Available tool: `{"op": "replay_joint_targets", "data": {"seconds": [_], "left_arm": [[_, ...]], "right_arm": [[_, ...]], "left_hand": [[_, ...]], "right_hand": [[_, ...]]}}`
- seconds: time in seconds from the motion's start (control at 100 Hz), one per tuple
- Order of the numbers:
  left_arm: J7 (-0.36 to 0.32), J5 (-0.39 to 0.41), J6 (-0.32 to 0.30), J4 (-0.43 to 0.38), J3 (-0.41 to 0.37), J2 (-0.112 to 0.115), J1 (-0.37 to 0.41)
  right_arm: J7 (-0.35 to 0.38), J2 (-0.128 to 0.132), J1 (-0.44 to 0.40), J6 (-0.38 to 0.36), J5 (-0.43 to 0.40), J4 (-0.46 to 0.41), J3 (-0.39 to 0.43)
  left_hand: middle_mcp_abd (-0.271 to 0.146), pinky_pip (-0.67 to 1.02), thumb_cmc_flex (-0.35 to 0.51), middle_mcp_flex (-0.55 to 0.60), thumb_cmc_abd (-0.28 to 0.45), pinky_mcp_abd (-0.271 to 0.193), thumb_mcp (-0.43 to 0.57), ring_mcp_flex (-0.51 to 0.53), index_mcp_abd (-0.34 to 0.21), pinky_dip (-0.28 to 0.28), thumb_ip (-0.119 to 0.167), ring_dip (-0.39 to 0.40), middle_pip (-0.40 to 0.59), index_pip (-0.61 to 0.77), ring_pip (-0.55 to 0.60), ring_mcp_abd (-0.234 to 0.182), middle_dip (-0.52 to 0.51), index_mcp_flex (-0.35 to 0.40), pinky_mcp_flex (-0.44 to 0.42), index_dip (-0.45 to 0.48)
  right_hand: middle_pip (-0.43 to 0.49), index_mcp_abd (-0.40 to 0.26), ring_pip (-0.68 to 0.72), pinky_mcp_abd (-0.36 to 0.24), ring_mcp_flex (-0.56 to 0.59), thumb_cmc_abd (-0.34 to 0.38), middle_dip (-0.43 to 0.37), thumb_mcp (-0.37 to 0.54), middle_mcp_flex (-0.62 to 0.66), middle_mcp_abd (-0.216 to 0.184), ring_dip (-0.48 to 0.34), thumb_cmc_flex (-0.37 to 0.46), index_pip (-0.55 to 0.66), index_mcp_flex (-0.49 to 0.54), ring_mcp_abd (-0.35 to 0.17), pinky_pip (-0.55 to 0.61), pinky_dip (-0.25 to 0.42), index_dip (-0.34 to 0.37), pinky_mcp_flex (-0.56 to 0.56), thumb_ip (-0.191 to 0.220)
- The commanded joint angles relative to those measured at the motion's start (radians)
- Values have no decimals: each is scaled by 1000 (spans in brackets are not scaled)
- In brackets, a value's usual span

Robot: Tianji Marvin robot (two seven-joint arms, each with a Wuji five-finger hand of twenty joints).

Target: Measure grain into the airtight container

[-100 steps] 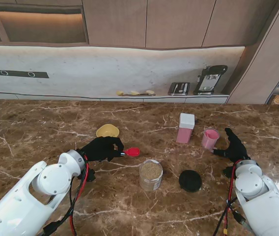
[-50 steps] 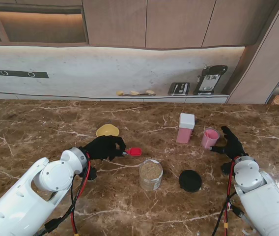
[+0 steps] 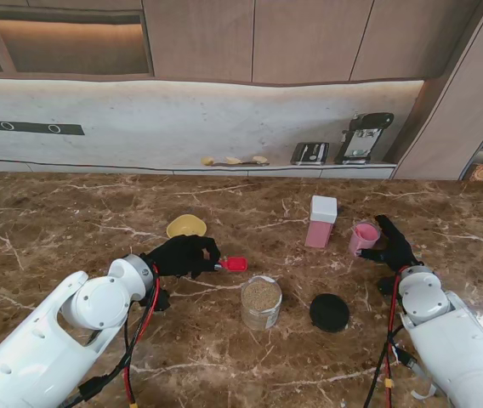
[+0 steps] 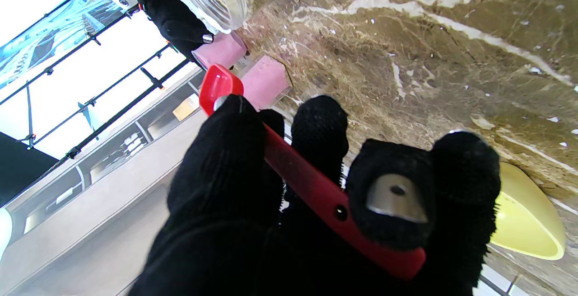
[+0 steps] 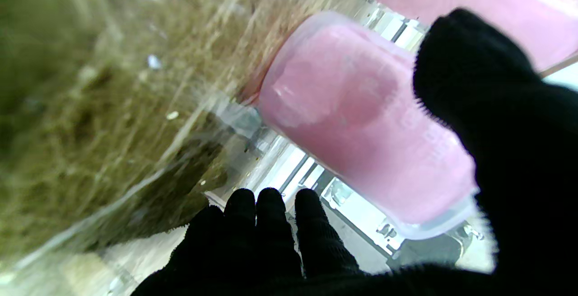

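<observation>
Grain jar (image 3: 261,303) sits open just right of the left hand (image 3: 179,254), which grips the red scoop (image 3: 234,263) by its handle. Right hand (image 3: 390,248), fingers spread and holding nothing, is right beside the pink cup (image 3: 363,239), thumb nearly on it. Step: reaching for the cup. Next: close on it, then scoop. No readable labels.

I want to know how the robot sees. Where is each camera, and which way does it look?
Stand: above the shoulders, looking down at the table; both arms show.
Left wrist: along the left hand gripping the scoop.
Right wrist: along the right hand, open beside the cup.
Shared: the cup shows in all three.
</observation>
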Motion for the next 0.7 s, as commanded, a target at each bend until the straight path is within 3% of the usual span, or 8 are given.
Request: {"op": "replay_joint_targets", "data": {"seconds": [0.0, 0.24, 0.5, 0.69], "left_arm": [[1, -1, 4, 6, 5, -2, 0], [-5, 5, 8, 0, 2, 0, 4], [-7, 15, 12, -6, -4, 1, 8], [-7, 17, 12, -8, -7, 2, 9]], "right_arm": [[28, -29, 1, 2, 20, 42, -11], [74, -51, 39, -30, 90, 122, -16], [108, -64, 68, -41, 111, 185, -32], [133, -71, 72, -39, 128, 205, -45]], "left_hand": [[-17, 52, 20, 50, 4, 20, 114, 50, -85, 18, 28, -9, 27, 33, 71, 33, 18, 51, 2, 50], [-18, 51, 15, 47, 4, 17, 121, 50, -88, 19, 26, -9, 26, 31, 67, 33, 20, 49, -4, 52], [-18, 52, 12, 45, 4, 19, 125, 50, -89, 21, 25, -9, 26, 31, 65, 32, 22, 47, -7, 54], [-20, 51, 10, 43, 4, 18, 129, 50, -89, 22, 23, -9, 26, 32, 64, 32, 23, 46, -7, 55]], "right_hand": [[3, -39, 1, 176, -35, -47, 18, 45, -35, -8, 21, -55, 17, 3, 70, 117, 64, 25, 84, -43], [-28, -116, -5, 170, -71, -49, 16, 39, -44, -7, 24, -47, 77, 88, 67, 117, 86, 43, 67, -43], [-59, -192, -15, 164, -101, -33, 24, 25, -49, -9, 25, -24, 172, 183, 63, 106, 110, 82, 49, -39], [-107, -189, -56, 160, -129, -31, 10, 12, -49, -12, 12, -17, 100, 176, 57, 86, 134, 17, 22, -37]]}}
